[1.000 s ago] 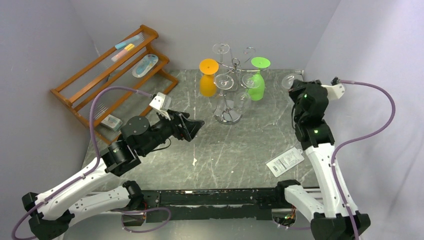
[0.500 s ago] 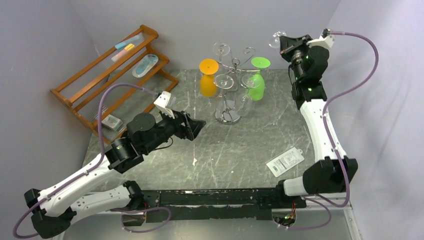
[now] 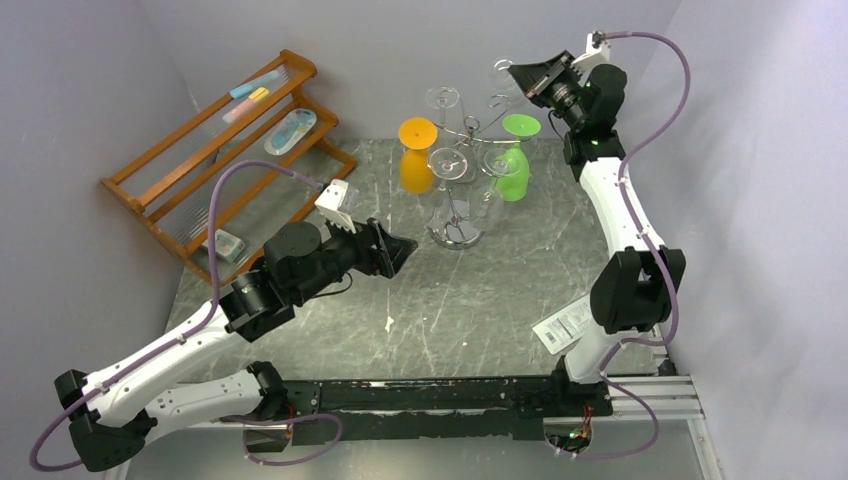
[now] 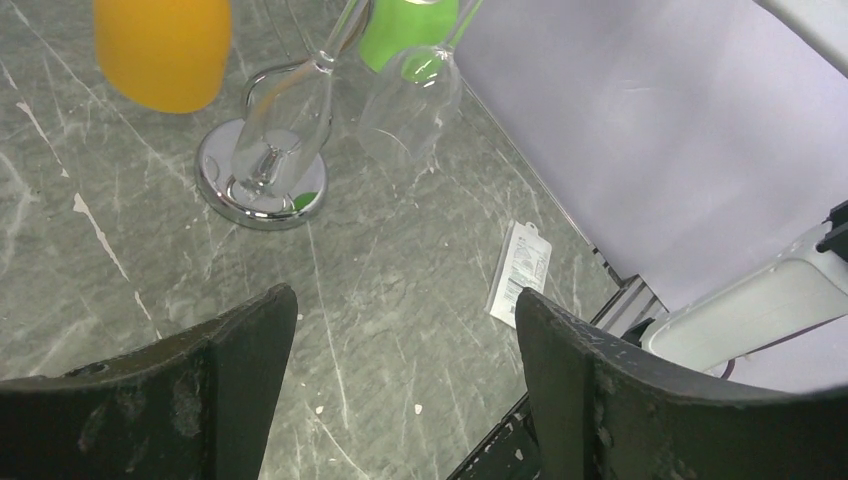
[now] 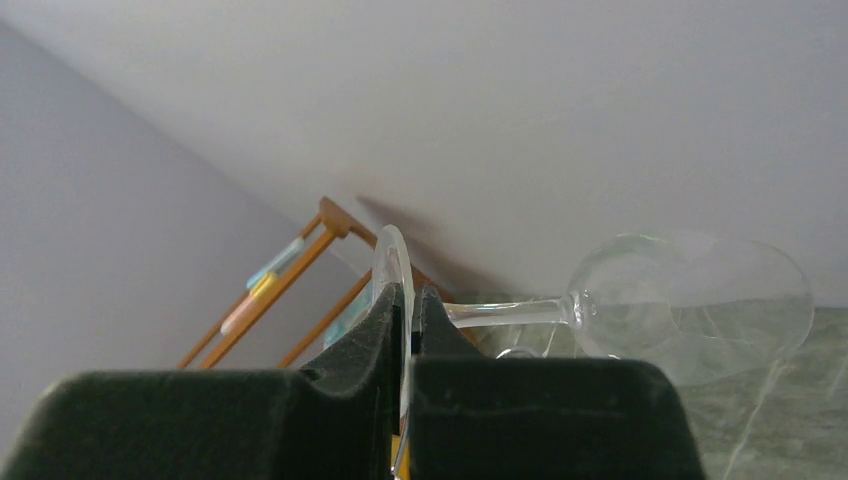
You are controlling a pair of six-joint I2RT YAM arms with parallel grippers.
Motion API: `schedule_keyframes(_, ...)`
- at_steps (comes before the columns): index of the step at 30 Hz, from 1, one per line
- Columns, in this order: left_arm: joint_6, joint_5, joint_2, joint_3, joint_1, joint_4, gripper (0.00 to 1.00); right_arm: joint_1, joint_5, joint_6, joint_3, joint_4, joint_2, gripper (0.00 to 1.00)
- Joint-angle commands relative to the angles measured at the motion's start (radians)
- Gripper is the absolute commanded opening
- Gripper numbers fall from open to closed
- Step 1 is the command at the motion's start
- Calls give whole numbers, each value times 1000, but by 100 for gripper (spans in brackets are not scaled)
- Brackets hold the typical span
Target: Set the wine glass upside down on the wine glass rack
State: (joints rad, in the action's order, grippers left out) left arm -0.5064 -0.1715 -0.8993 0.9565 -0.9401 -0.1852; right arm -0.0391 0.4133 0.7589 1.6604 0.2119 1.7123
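The wine glass rack (image 3: 466, 131) is a silver wire stand on a round chrome base (image 3: 456, 236) at the back middle of the table; the base also shows in the left wrist view (image 4: 262, 186). An orange glass (image 3: 416, 156), a green glass (image 3: 515, 160) and clear glasses hang on it upside down. My right gripper (image 3: 528, 76) is raised high beside the rack's top right, shut on the foot of a clear wine glass (image 5: 690, 300), which hangs upside down with its bowl below the fingers (image 5: 360, 340). My left gripper (image 3: 397, 250) is open and empty, left of the rack base, well above the table (image 4: 405, 310).
An orange-brown wooden tiered shelf (image 3: 230, 150) with small items stands at the back left. A white packet (image 3: 570, 322) lies on the grey marble table at the front right. Grey walls close in the left, back and right.
My right arm has risen from the table's back right and swung left to the rack's top, carrying the clear wine glass. My left gripper has shifted slightly right.
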Motion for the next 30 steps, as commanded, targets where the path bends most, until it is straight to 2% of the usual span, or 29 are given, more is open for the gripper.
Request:
schedule_keyframes(1,-10,22,4,14,-2,10,84,-35,94,-26,66,43,21,0)
schedule_keyframes(8,-16,-2,5,3,-2,9,83,-61,99,-16,96,-6,75,0)
schedule_keyframes(13,-17,-107,26,-7,-2,-12,82,-62,79,9,123,-99,74,0)
schedule_keyframes(30,-52,-304,89,0,-2,-99,83,-79,123,35,198,-278,119,0)
